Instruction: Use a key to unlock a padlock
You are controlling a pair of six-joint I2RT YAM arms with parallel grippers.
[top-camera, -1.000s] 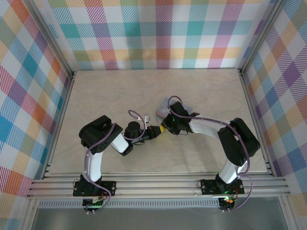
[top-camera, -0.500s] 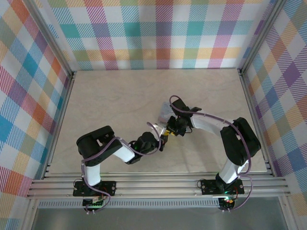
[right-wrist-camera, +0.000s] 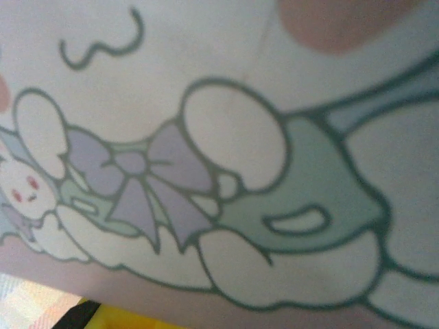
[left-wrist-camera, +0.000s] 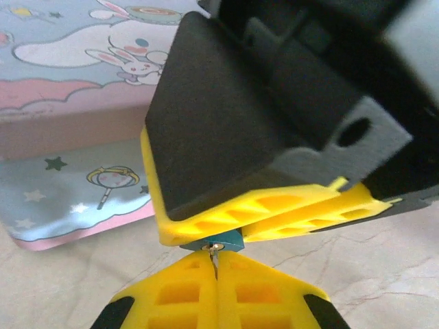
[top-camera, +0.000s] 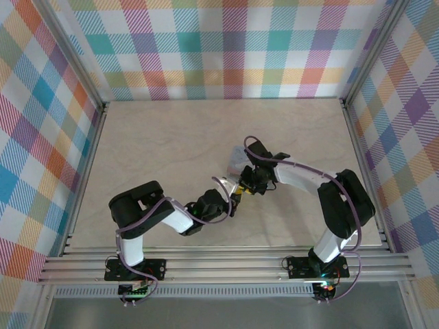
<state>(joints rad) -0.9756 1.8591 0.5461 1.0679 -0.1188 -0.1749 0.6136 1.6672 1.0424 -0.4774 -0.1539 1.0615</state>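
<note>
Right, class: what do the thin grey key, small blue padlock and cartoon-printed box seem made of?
Thin grey key: likely metal, it glints. Small blue padlock: smooth blue, painted metal or plastic. Cartoon-printed box: printed card or tin, faint sheen.

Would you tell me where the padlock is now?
Left wrist view, low centre: the padlock is gripped by the right pincer, directly above the key held in the left pincer.

padlock (left-wrist-camera: 218, 242): just blue sliver showing, rest hidden between right gripper (left-wrist-camera: 233, 229) fingers. key (left-wrist-camera: 215, 256): thin metal edge only, rest buried in left gripper (left-wrist-camera: 217, 277) pinch. box (left-wrist-camera: 62, 123) cut off by top and left picture edges. right wrist view: box print blurred, yellow fingertip (right-wrist-camera: 137, 321) cut off at bottom edge. from above, near table (top-camera: 137, 137) middle, padlock and key too small to tell, box half under right arm (top-camera: 302, 179).
</note>
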